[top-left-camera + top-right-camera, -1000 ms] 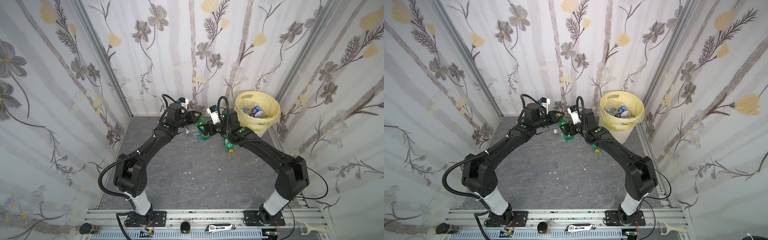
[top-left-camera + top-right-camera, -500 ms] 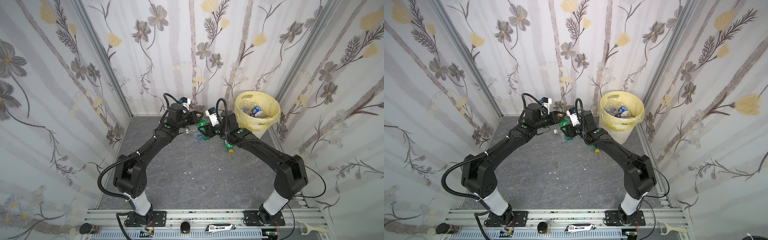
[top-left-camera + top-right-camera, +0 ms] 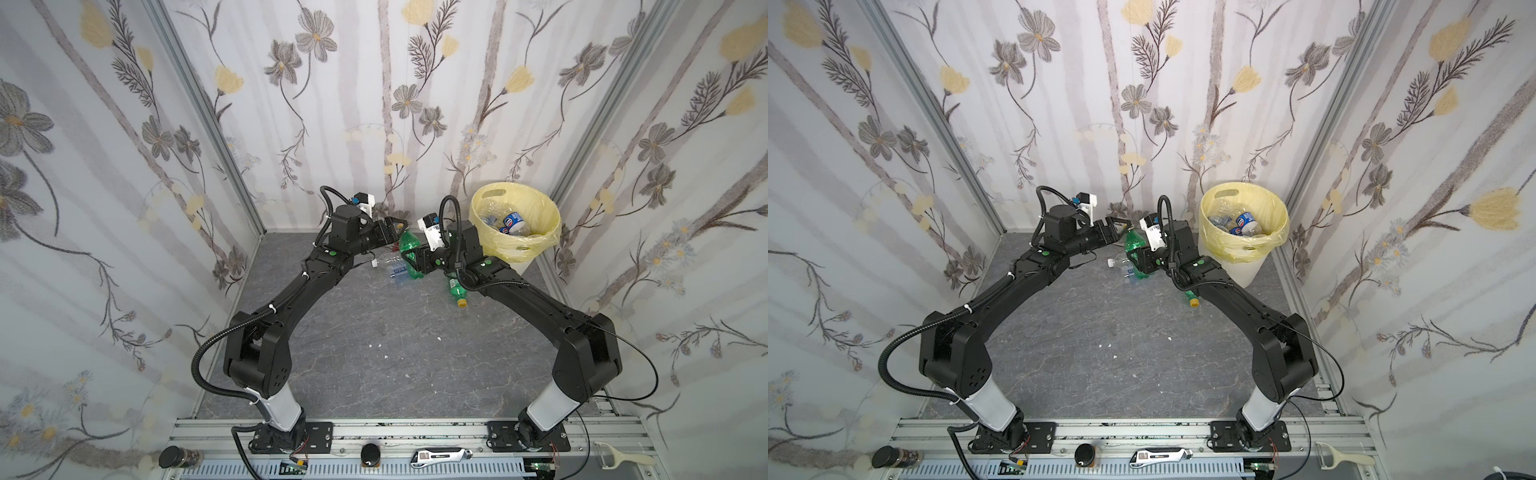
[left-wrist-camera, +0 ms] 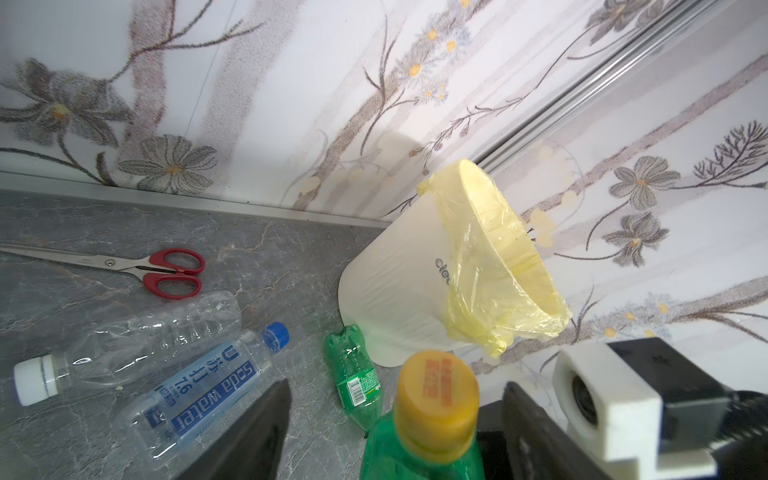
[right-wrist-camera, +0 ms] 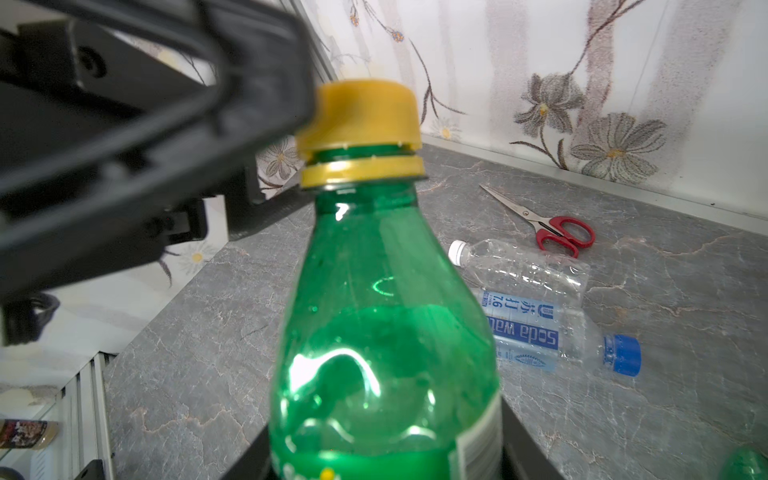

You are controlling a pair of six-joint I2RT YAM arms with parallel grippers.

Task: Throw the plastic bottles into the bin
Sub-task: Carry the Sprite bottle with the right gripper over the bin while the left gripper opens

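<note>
a green bottle (image 5: 386, 332) is clamped in the right gripper (image 3: 417, 262), its yellow cap flanked by the parted jaws of the left gripper (image 4: 397, 399). "soda water 7.6" is read on a floor bottle (image 4: 208, 386), "cle" on the bin (image 4: 395, 282) nearby.

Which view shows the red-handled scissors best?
Left wrist view: the scissors are large and sharp, with nothing in front. The right wrist view shows them whole but smaller. In both top views I cannot make them out.
</note>
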